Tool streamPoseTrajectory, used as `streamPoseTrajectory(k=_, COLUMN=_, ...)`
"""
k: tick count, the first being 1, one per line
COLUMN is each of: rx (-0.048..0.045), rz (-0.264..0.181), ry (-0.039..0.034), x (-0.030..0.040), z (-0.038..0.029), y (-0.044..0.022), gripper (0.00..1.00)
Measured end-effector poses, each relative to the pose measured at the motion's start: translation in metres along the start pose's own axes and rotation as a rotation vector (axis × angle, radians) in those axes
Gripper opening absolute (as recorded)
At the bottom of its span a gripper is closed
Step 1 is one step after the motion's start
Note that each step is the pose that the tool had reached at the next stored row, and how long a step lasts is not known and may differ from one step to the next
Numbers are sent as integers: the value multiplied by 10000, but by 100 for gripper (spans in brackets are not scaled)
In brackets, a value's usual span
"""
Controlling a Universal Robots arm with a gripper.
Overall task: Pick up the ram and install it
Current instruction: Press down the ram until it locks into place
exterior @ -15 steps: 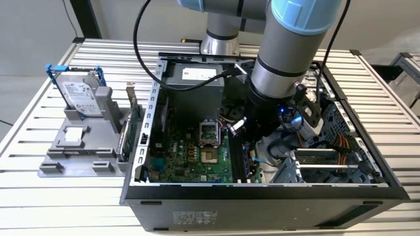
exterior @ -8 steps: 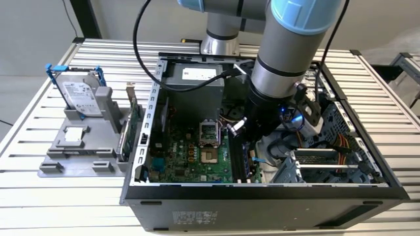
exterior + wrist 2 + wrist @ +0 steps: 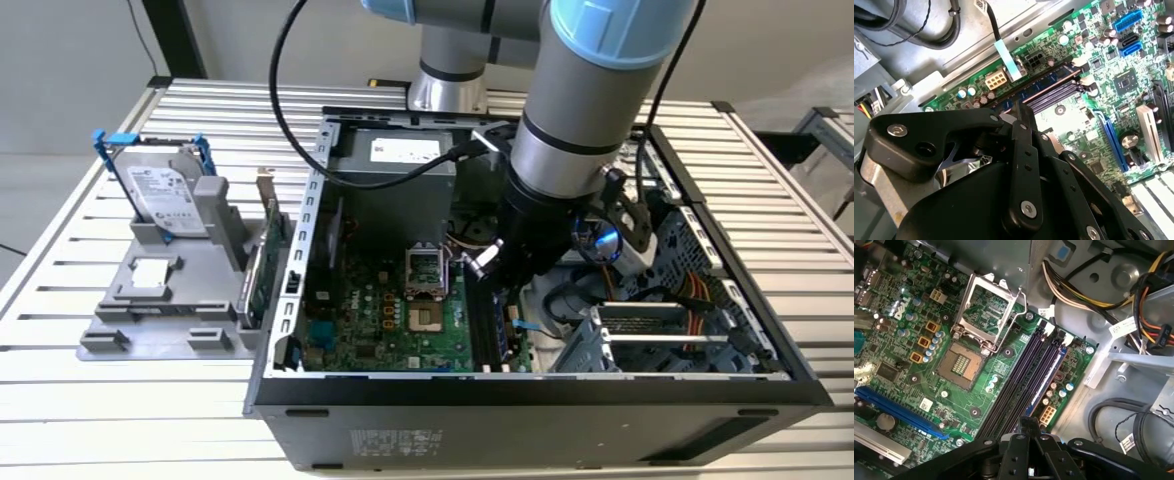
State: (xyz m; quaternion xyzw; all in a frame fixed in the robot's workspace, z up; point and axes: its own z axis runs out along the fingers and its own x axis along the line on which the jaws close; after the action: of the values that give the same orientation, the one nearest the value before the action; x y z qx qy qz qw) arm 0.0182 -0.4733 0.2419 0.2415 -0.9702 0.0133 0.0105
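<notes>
Slatted metal bench (image 3: 80, 400) carries an open computer case (image 3: 534, 390). Arm reaches down at frame centre, gripper (image 3: 1026, 422) over the memory slots (image 3: 1024, 375); its fingers are closed. Ram (image 3: 1046, 372) sits in a slot.

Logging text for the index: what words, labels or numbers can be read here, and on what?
Nothing can be quoted with confidence.
hard drive label: print too small to read.
power supply sticker: unreadable.
case front sticker: unreadable.
cable tag: unreadable.
</notes>
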Motion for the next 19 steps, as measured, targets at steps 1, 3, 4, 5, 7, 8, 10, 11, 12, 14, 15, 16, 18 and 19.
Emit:
streamPoseTrajectory(k=1, rx=1, rz=-84, ry=-3, x=-1, z=1, y=2, gripper=0)
streamPoseTrajectory(k=3, rx=5, rz=-219, ry=-5, x=-2, z=0, y=4, gripper=0)
streamPoseTrajectory(k=4, rx=6, rz=-274, ry=-5, x=-2, z=0, y=4, gripper=0)
streamPoseTrajectory(k=5, rx=6, rz=-317, ry=-4, x=-2, z=0, y=4, gripper=0)
streamPoseTrajectory(k=7, rx=5, rz=-368, ry=-1, x=-2, z=0, y=4, gripper=0)
streamPoseTrajectory(k=8, rx=3, rz=-388, ry=0, x=-2, z=0, y=5, gripper=0)
streamPoseTrajectory(k=10, rx=1, rz=-430, ry=4, x=-2, z=0, y=5, gripper=0)
streamPoseTrajectory(k=11, rx=1, rz=-449, ry=5, x=-2, z=0, y=5, gripper=0)
streamPoseTrajectory(k=12, rx=0, rz=-468, ry=7, x=-3, z=1, y=4, gripper=0)
streamPoseTrajectory(k=14, rx=-3, rz=-498, ry=11, x=-2, z=2, y=4, gripper=0)
streamPoseTrajectory(k=15, rx=-3, rz=-512, ry=13, x=-2, z=2, y=4, gripper=0)
streamPoseTrajectory(k=16, rx=-4, rz=-527, ry=15, x=-2, z=2, y=4, gripper=0)
streamPoseTrajectory(k=18, rx=-5, rz=-563, ry=19, x=-2, z=2, y=4, gripper=0)
streamPoseTrajectory(k=19, rx=-6, rz=-582, ry=20, x=-2, z=2, y=4, gripper=0)
